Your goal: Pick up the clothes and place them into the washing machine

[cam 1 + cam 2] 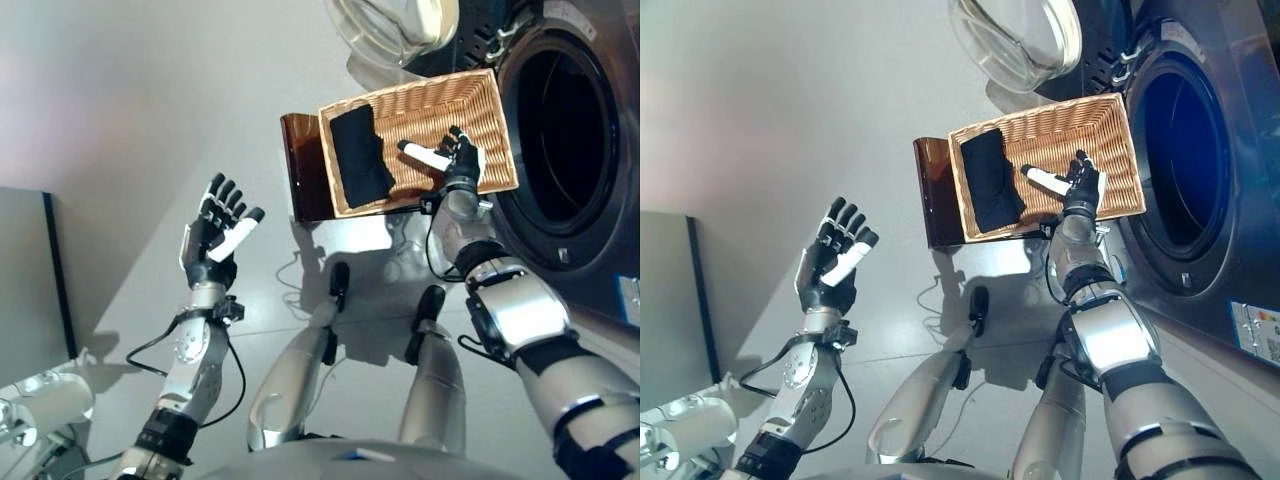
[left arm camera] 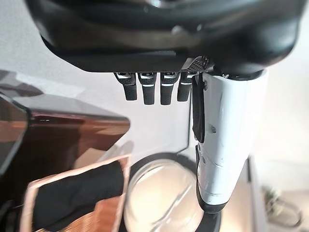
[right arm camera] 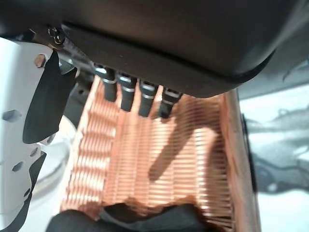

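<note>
- Reach step: right hand (image 1: 1078,185) hovers spread over the wicker basket (image 1: 1110,125), holding nothing.
- Next it needs to shift toward 9 o'clock and pinch the black garment (image 1: 992,180).
- Left hand (image 1: 830,262) idles, spread wide.

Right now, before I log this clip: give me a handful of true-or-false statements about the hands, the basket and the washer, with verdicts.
1. The black garment lies in the wicker basket. True.
2. The right hand holds the garment. False: it is open over the basket's bare wicker, beside the garment.
3. The washing machine door is shut. False: it stands open, the drum exposed.
4. The left hand is open, away from the basket. True.
5. Clothes hang from the drum opening. False: none show there.
</note>
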You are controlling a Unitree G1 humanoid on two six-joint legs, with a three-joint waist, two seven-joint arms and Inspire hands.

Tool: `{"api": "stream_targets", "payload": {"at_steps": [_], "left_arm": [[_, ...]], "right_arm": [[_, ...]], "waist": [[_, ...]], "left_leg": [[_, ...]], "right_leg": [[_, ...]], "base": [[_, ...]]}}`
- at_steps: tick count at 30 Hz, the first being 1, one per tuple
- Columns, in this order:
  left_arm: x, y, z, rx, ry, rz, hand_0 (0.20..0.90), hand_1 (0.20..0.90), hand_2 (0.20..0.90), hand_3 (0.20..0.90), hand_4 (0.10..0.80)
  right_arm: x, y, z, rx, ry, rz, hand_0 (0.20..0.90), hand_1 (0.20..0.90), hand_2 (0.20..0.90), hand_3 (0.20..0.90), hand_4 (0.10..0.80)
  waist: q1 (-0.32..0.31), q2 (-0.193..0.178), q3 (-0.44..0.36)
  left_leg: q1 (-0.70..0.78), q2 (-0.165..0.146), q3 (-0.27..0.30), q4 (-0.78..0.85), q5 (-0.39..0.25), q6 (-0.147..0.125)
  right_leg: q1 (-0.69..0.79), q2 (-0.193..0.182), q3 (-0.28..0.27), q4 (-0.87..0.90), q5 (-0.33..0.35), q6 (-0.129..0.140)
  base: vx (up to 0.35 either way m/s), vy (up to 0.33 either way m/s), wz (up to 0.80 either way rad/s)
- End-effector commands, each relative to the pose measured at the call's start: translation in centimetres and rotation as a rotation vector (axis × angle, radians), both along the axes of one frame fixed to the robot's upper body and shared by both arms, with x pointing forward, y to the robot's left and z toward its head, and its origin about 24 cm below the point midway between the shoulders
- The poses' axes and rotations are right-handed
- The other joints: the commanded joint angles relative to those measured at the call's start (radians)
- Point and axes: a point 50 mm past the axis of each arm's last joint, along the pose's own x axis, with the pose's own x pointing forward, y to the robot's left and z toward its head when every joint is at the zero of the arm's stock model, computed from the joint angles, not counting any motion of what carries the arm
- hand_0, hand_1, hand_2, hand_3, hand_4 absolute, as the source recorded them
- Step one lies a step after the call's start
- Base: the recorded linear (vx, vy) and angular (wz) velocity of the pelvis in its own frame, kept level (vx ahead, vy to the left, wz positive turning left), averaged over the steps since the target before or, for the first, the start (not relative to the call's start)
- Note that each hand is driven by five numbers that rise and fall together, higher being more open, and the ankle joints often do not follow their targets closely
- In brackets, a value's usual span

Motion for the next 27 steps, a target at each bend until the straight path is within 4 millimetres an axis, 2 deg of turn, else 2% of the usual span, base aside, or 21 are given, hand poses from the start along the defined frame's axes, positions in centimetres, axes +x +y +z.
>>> {"api": "stream_targets", "payload": {"at_steps": [1,2,3,5,6,12,20,21,22,27], "left_arm": [[0.9,2.7,5.7,0.03,-0.29,0.13,0.9,0.9,0.9,0.9,0.8],[1.0,2.8,5.8,0.03,-0.294,0.143,0.9,0.9,0.9,0.9,0.8],[1.1,3.0,5.8,0.03,-0.293,0.154,0.9,0.9,0.9,0.9,0.8],[1.1,3.0,5.8,0.031,-0.295,0.153,0.9,0.9,0.9,0.9,0.8],[1.2,3.2,5.8,0.032,-0.295,0.167,0.9,0.9,0.9,0.9,0.8],[1.5,3.8,6.8,0.043,-0.33,0.193,0.9,0.9,0.9,0.9,0.8],[1.5,4.0,7.4,0.054,-0.35,0.195,0.9,0.9,0.9,0.9,0.8],[1.5,4.0,7.5,0.057,-0.352,0.194,0.9,0.9,0.9,0.9,0.8],[1.4,4.0,7.6,0.058,-0.357,0.195,0.9,0.9,0.9,0.9,0.8],[1.6,3.9,7.8,0.06,-0.366,0.191,0.9,0.9,0.9,0.9,0.8]], "right_arm": [[1.6,2.7,4.1,0.006,-0.142,0.08,0.9,0.9,0.9,0.9,0.8],[1.6,2.9,4.1,0.007,-0.142,0.086,0.9,0.9,0.9,0.9,0.8],[1.6,3.1,3.9,0.015,-0.139,0.093,0.9,0.9,0.9,0.9,0.8],[1.6,3.1,3.9,0.016,-0.141,0.093,0.9,0.9,0.9,0.9,0.8],[1.5,3.5,3.6,0.028,-0.134,0.102,0.9,0.9,0.9,0.9,0.8],[1.6,5.3,3.4,0.048,-0.135,0.153,0.9,0.9,0.9,0.9,0.8],[1.9,5.9,4.2,0.03,-0.136,0.161,0.9,0.9,0.9,0.9,0.8],[2.0,5.8,4.4,0.026,-0.134,0.159,0.584,0.584,0.584,0.584,0.575],[2.1,4.8,4.9,0.015,-0.13,0.124,0.2,0.2,0.2,0.2,0.3],[2.2,4.0,5.7,-0.017,-0.125,0.096,0.2,0.2,0.2,0.2,0.3]], "waist": [[0.06,-0.054,0.043],[0.065,-0.058,0.045],[0.071,-0.068,0.042],[0.072,-0.065,0.047],[0.083,-0.079,0.048],[0.127,-0.105,0.067],[0.165,-0.107,0.079],[0.171,-0.105,0.081],[0.182,-0.102,0.082],[0.192,-0.097,0.085]], "left_leg": [[-0.049,0.0,0.023,0.097,-0.103,-0.099],[-0.055,0.0,0.019,0.1,-0.103,-0.099],[-0.048,-0.002,0.008,0.099,-0.13,-0.105],[-0.062,-0.001,0.013,0.103,-0.104,-0.099],[-0.057,-0.004,0.001,0.106,-0.136,-0.104],[-0.097,-0.009,-0.026,0.122,-0.136,-0.105],[-0.137,-0.017,-0.057,0.128,-0.132,-0.106],[-0.143,-0.018,-0.059,0.126,-0.131,-0.106],[-0.155,-0.023,-0.066,0.126,-0.13,-0.106],[-0.166,-0.024,-0.071,0.129,-0.13,-0.102]], "right_leg": [[0.115,0.017,-0.068,-0.136,0.012,-0.006],[0.112,0.016,-0.072,-0.133,0.01,-0.006],[0.119,0.016,-0.068,-0.127,-0.02,0.0],[0.109,0.015,-0.077,-0.13,0.007,-0.007],[0.117,0.011,-0.077,-0.121,-0.027,0.0],[0.107,0.008,-0.115,-0.104,-0.047,-0.003],[0.087,0.0,-0.153,-0.086,-0.063,-0.003],[0.079,0.0,-0.157,-0.083,-0.065,-0.004],[0.068,-0.002,-0.168,-0.08,-0.068,-0.002],[0.052,-0.005,-0.167,-0.062,-0.078,-0.004]], "base": [[0.031,0.003,0.14],[0.14,-0.027,0.07],[0.0,0.0,0.0],[0.024,-0.008,0.11],[0.154,-0.032,0.19],[0.069,-0.032,0.2],[0.033,-0.025,0.16],[0.017,-0.02,0.19],[0.018,-0.009,0.12],[0.005,0.003,0.03]]}}
